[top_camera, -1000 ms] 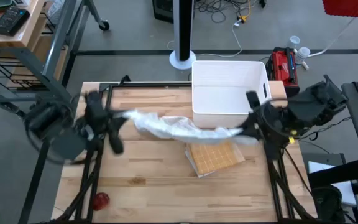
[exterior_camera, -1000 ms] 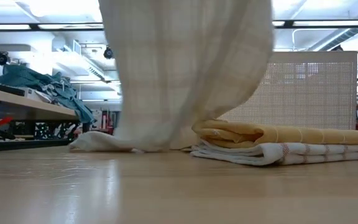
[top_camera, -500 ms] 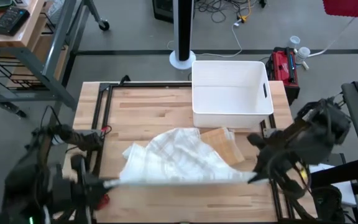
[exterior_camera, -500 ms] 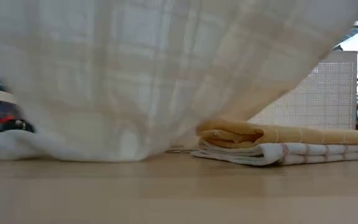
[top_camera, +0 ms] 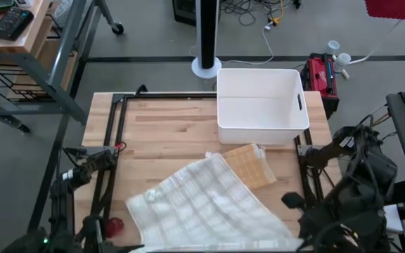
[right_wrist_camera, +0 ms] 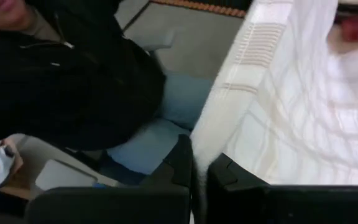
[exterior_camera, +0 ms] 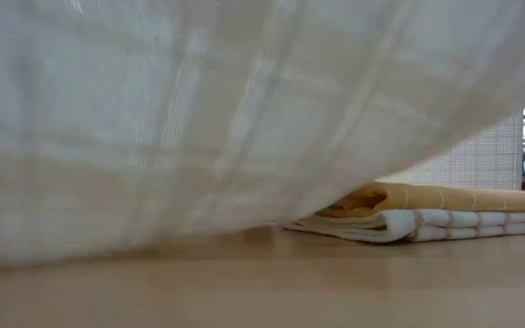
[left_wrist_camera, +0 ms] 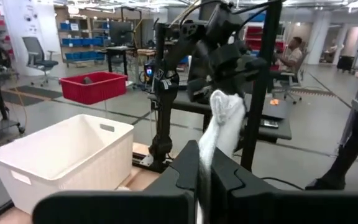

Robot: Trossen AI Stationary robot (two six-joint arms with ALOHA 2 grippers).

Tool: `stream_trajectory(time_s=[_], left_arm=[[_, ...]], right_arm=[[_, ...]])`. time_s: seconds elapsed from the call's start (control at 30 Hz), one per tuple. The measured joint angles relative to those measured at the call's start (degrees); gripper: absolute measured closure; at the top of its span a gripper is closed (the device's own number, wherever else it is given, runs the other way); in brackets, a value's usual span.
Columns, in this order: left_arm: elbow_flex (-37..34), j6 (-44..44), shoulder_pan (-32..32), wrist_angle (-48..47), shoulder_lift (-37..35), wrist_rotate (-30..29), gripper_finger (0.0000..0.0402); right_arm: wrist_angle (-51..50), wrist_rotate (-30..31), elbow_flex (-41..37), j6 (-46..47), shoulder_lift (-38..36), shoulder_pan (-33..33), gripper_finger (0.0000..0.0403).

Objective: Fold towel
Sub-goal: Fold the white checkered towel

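A white checked towel [top_camera: 195, 200] slopes over the near half of the table. Its far end [top_camera: 213, 163] lies on the wood beside a folded stack, yellow towel [top_camera: 253, 166] on top. Its near edge is lifted between my two grippers at the table's near edge. My left gripper [left_wrist_camera: 199, 186] is shut on the towel at the near left, my right gripper [right_wrist_camera: 199, 171] at the near right. In the low view the towel [exterior_camera: 199, 118] hangs like a curtain in front of the stack [exterior_camera: 427, 217]. My left gripper pinches the towel's near edge [left_wrist_camera: 205, 155] between its two fingers at the left end, pointing level. From there the edge runs off, drawn out, to the other gripper. My right gripper pinches the striped hem [right_wrist_camera: 211, 137] at the near edge's right end, slanting downward. The cloth spreads away from the fingers, lifted clear at this end.
A white bin [top_camera: 262, 98] stands at the far right of the table. A small red thing [top_camera: 114, 225] lies near the front left corner. Black rails [top_camera: 111, 176] run along both table sides. A seated person [right_wrist_camera: 73, 81] shows past the near edge.
Both grippers have swept from mid-table toward the near edge, still shut on the towel. The towel, bunched between them a second ago, has spread out into a wide sheet. Its far end has dragged nearer along the table.
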Motion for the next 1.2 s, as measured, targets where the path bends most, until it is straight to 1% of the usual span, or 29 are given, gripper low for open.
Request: stream_trajectory(time_s=[0.07, 0.13, 0.2, 0.23, 0.3, 0.33, 0.43, 0.53, 0.6, 0.67, 0.8, 0.93, 1.07, 1.13, 1.2], left_arm=[[0.1, 0.3, 0.0, -2.3, 0.1, 1.7, 0.0401], [0.1, -1.8, 0.0, -6.1, 0.1, 3.7, 0.0401], [0.1, -5.1, 0.0, -9.8, 0.2, 6.3, 0.0402], [0.1, -7.0, 0.0, -11.9, 0.2, 8.2, 0.0401], [0.1, -12.0, 0.1, -16.2, 0.5, 10.7, 0.0401], [0.1, -15.3, 0.1, -18.7, 0.8, 11.1, 0.0401], [0.1, -25.5, 0.2, -27.2, 2.0, 10.4, 0.0401], [0.1, -36.1, 0.1, -33.8, 4.0, 7.2, 0.0401], [0.1, -42.0, 0.1, -36.5, 5.6, 5.8, 0.0401], [0.1, -46.5, -0.1, -37.6, 7.5, 5.0, 0.0401], [0.1, -52.7, -0.3, -37.6, 10.9, 4.5, 0.0401], [0.1, -57.7, -0.6, -37.5, 13.1, 1.3, 0.0401], [0.1, -61.8, -0.7, -37.8, 15.1, 1.0, 0.0401], [0.1, -63.2, -0.7, -37.8, 16.0, 0.8, 0.0401], [0.1, -63.8, -0.7, -37.7, 16.7, 0.7, 0.0401]], right_arm=[[2.2, 0.5, 0.0, 0.0, 0.6, 1.2, 0.0403], [2.4, 1.8, 0.0, -0.2, 0.9, 2.1, 0.0403], [1.8, 6.0, 0.0, -0.1, 1.1, 3.3, 0.0403], [1.6, 7.1, 0.0, 0.2, 1.3, 3.9, 0.0403], [0.5, 7.3, 0.0, 1.1, 1.6, 5.0, 0.0403], [-0.2, 7.3, 0.0, 1.8, 2.0, 5.6, 0.0403], [-0.2, 5.7, 0.0, 4.5, 3.5, 7.9, 0.0403], [-0.6, 5.2, 0.0, 5.0, 5.3, 9.6, 0.0403], [-0.8, 4.8, 0.0, 4.9, 6.6, 10.1, 0.0403], [-2.0, 4.4, 0.0, 4.9, 8.0, 10.2, 0.0403], [-4.7, 3.8, 0.0, 5.1, 10.4, 10.0, 0.0403], [-7.9, 4.2, -0.1, 8.7, 12.0, 9.8, 0.0403], [-9.4, 4.6, -0.1, 11.3, 13.3, 9.9, 0.0403], [-10.9, 6.3, -0.2, 10.1, 14.3, 9.9, 0.0403], [-14.5, 10.0, -0.2, 8.3, 14.9, 9.8, 0.0403]])
